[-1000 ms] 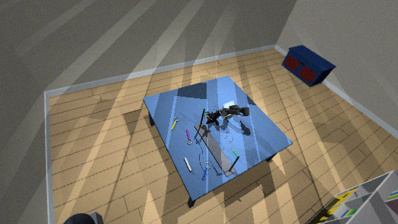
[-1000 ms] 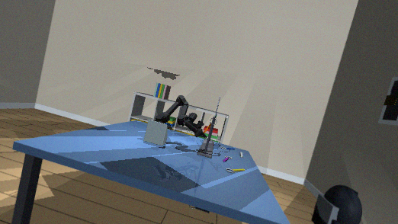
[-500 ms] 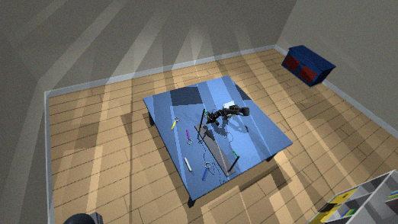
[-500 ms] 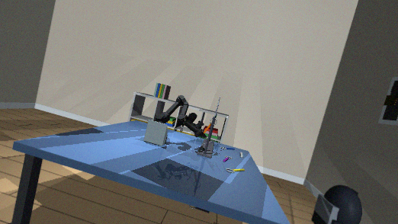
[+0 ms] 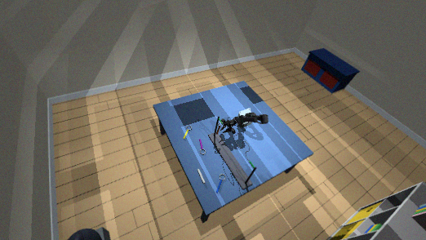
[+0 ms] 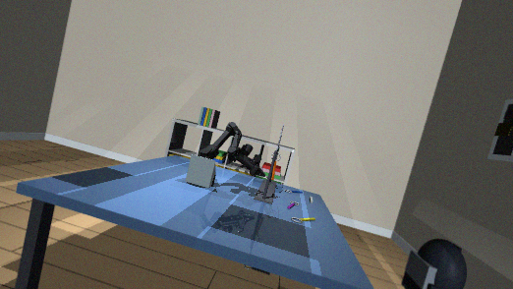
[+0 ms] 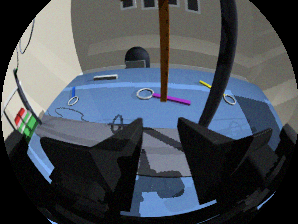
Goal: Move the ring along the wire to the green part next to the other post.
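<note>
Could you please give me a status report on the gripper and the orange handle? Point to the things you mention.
Gripper [image 7: 160, 121] open, empty. Orange handle [image 7: 164, 55] hanging free beyond fingertips. Post [image 7: 222, 65] close alongside.
</note>
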Controlling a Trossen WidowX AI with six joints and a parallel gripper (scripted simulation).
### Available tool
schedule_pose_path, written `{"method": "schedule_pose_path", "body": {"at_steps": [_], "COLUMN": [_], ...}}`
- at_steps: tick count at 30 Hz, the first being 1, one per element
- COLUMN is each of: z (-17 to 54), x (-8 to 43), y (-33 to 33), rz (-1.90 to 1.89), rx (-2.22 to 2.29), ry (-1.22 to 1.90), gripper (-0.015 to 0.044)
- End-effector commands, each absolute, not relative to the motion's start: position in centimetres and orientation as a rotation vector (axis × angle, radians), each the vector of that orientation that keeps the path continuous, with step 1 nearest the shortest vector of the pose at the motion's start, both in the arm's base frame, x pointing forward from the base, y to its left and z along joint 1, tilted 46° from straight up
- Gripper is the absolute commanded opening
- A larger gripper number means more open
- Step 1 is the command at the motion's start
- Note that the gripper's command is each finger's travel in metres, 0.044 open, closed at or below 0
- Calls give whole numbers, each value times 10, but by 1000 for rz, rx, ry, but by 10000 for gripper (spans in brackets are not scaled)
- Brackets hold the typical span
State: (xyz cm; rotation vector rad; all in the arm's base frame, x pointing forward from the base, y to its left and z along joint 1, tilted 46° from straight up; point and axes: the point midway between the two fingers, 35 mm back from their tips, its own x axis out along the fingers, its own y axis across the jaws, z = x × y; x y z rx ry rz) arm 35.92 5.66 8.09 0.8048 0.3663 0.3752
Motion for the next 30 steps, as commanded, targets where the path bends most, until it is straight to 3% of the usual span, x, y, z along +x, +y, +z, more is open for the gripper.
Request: {"method": "schedule_pose_path", "body": {"at_steps": [1, 8, 30], "z": [81, 84, 84], "x": [346, 324, 324], "y": [51, 40, 40], "rz": [373, 370, 370], "rx": [804, 806, 806], "ry": [375, 376, 377], "gripper": [160, 160, 160]}}
